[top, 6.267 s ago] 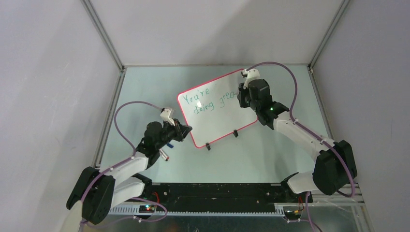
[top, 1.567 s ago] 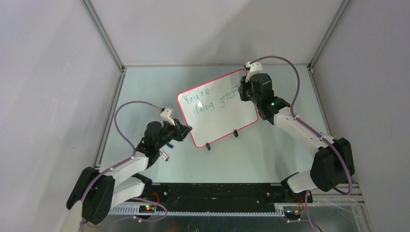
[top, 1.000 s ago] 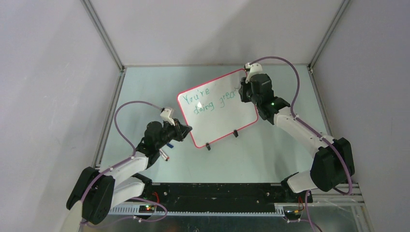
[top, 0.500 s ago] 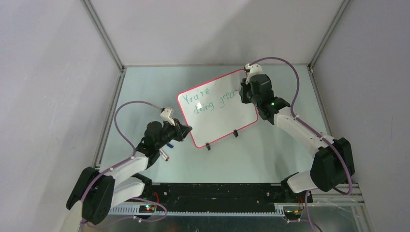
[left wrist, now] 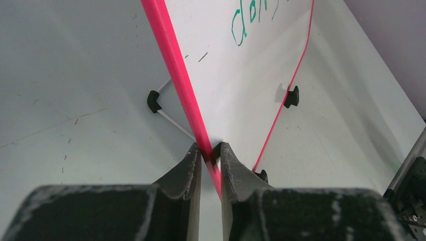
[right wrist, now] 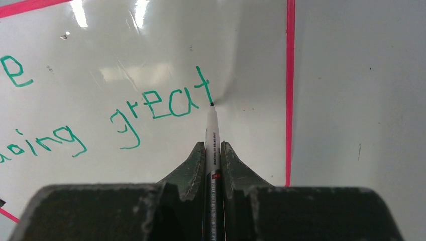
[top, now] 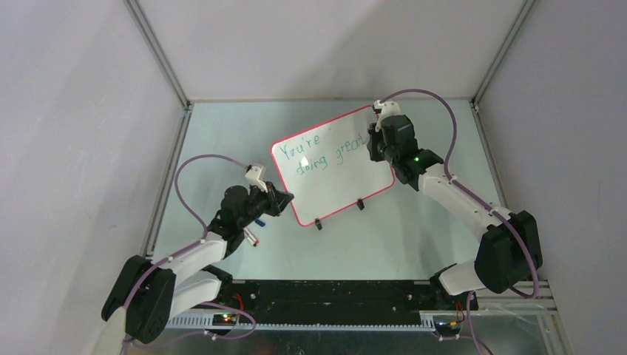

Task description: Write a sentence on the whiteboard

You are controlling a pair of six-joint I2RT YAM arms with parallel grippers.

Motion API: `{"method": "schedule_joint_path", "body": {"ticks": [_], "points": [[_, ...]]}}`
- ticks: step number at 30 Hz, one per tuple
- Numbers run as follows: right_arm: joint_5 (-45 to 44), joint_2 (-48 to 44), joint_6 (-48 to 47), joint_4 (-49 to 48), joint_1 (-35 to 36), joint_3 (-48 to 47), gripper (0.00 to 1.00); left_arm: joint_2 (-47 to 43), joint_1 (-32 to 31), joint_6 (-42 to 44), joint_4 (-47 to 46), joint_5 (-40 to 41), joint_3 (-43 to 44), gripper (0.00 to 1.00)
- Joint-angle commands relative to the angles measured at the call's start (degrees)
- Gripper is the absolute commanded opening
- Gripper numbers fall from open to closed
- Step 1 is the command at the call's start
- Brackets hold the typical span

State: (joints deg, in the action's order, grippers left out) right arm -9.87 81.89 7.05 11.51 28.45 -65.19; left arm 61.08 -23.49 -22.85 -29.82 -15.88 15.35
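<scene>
The board point(top: 334, 181) stands propped on its black feet point(left wrist: 290, 96) in the middle of the table point(top: 414, 229), its face turned up and toward the arms. Green lettering point(right wrist: 166, 105) reads "You're doing great" across its upper half.

At the board's 7 o'clock corner, the left gripper point(left wrist: 211, 154) has its jaws drawn narrow on the pink rim, pinching the edge between them and steadying the panel. At the 2 o'clock corner, the right gripper point(right wrist: 213, 149) is clamped tight on a slim pen point(right wrist: 211, 131), which runs straight out between the jaws. The pen's tip rests on the white surface at the foot of the "t" in "great". The pink rim lies well off to the tip's 3 o'clock, with bare board between.

The step in hand looks like the close of the last letter, and the sentence appears all but written. Room remains at 3 o'clock of the "t" for a mark of punctuation, if one is wanted.

The next move likely calls for a clean lift of the tip straight off the gloss, so no stray tail drags from the letter. The left jaws would do well to hold the rim until the pen is clear, since a propped board could rock under a sideways pull.
</scene>
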Motion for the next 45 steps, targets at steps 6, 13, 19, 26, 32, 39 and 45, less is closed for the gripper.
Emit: {"method": "schedule_joint_path", "body": {"ticks": [6, 13, 19, 26, 32, 39, 45], "points": [[-1.04, -0.28, 0.39, 1.71, 0.67, -1.1, 0.0, -0.11, 0.36, 3.5, 2.11, 0.96, 1.52, 0.07], [-1.7, -0.21, 0.06, -0.34, 0.49, -1.11, 0.0, -0.25, 0.36, 3.43, 2.14, 0.98, 1.48, 0.07], [-1.77, 0.23, 0.0, -1.43, -0.03, -1.09, 0.0, -0.19, 0.29, 3.43, 2.14, 1.05, 1.53, 0.07], [-1.91, 0.6, 0.07, -2.46, -0.32, -1.14, 0.0, -0.08, 0.3, 3.47, 2.08, 1.08, 1.52, 0.07], [-2.93, 0.83, 0.01, -2.37, -0.57, -1.81, 0.0, -0.08, 0.36, 3.47, 2.22, 1.11, 1.52, 0.07], [-2.89, 0.68, 0.1, -1.82, -0.58, -2.22, 0.0, -0.12, 0.29, 3.48, 2.21, 1.1, 1.57, 0.07], [-0.89, -3.0, 0.6, -0.99, -0.64, -2.23, 0.0, -0.44, 0.3, 3.38, 2.02, 1.49, 1.28, 0.08]]}}
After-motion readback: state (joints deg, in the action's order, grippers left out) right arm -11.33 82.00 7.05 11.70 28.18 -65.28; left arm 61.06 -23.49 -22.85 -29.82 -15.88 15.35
